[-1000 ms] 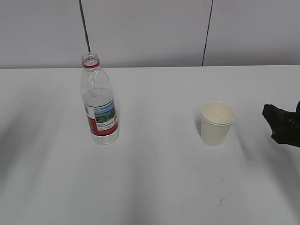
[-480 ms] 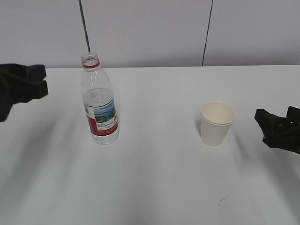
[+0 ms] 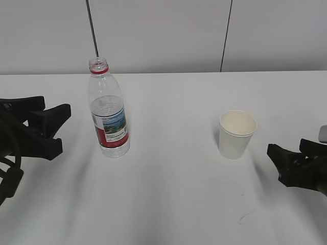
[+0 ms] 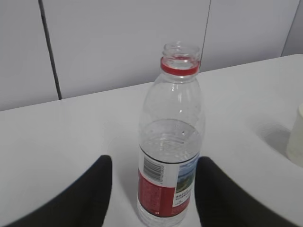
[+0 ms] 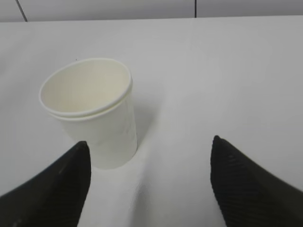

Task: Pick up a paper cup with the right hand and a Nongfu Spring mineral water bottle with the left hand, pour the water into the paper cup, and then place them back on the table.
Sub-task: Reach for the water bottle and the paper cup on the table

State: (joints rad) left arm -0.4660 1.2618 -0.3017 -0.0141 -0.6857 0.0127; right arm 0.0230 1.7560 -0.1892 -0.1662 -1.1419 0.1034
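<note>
The Nongfu Spring bottle (image 3: 108, 109) stands upright and uncapped on the white table (image 3: 168, 194), left of centre. It fills the middle of the left wrist view (image 4: 171, 142). My left gripper (image 3: 59, 127) is open, just left of the bottle and apart from it; in the left wrist view (image 4: 152, 163) the bottle stands ahead of its gap. The paper cup (image 3: 236, 133) stands upright and empty on the right. My right gripper (image 3: 281, 157) is open, to the cup's right and apart from it. In the right wrist view the cup (image 5: 92, 109) is ahead-left of that gripper (image 5: 149, 146).
A grey wall with two dark vertical seams (image 3: 226, 35) runs behind the table's far edge. A small dark scuff mark (image 3: 244, 218) lies on the table near the front right.
Both grippers have moved inward: the left has come from the left edge close to the bottle, the right has come from the right edge towards the cup. Bottle and cup have not moved.
</note>
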